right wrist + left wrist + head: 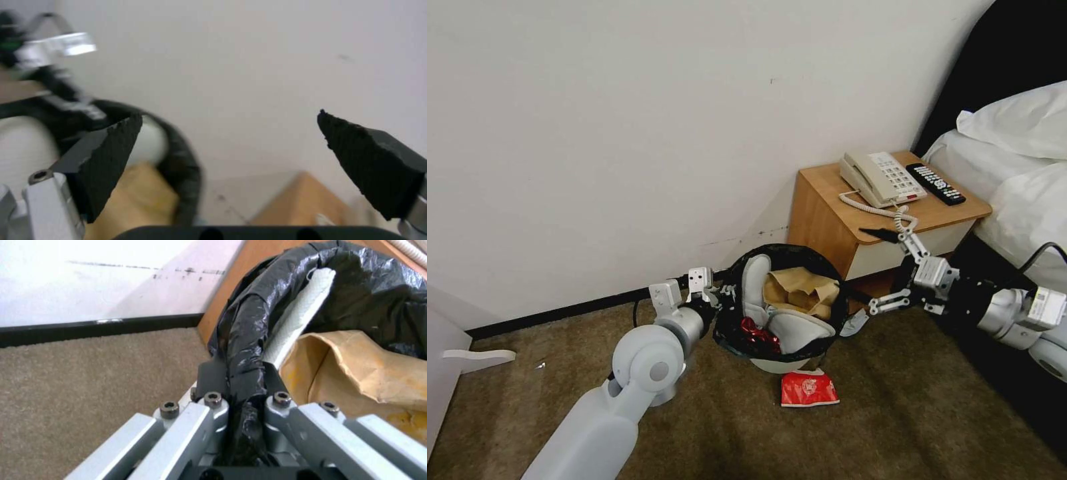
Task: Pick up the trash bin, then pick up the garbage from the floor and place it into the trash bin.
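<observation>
The wall stands behind everything; below it the carpet runs to a bed at the right. A wooden nightstand sits between bed and wall, its surface carrying a phone and a remote.

The bin, black bag over its rim, is tilted toward the camera just in front of the nightstand. The left hand is clamped on the rim at the bin's left side, one finger on each side of the bagged edge. Inside lie two white slippers, a brown paper bag and something red.

The right hand hangs beside the bin's right rim, fingers wide apart, gripping nothing.

A flat red wrapper lies on the carpet just in front of the bin.
</observation>
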